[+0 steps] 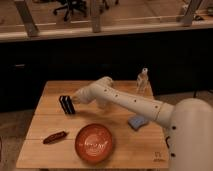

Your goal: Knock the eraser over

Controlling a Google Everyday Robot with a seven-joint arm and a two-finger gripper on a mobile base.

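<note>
1. One eraser (67, 104) stands upright near the bench's (55, 146) left edge, toward the back.
2. Just to its right is the pincer (76, 99); its opening cannot be told.
3. Orange bowl (94, 143) sits by the front edge, red pepper (54, 136) front-left.

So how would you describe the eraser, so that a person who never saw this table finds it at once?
Start at the wooden table and go to its back left part, beyond the orange bowl. The eraser stands there upright, just left of the arm's tool. It is the only small black block with thin light stripes; the dark red pepper lies nearer the front.
</note>
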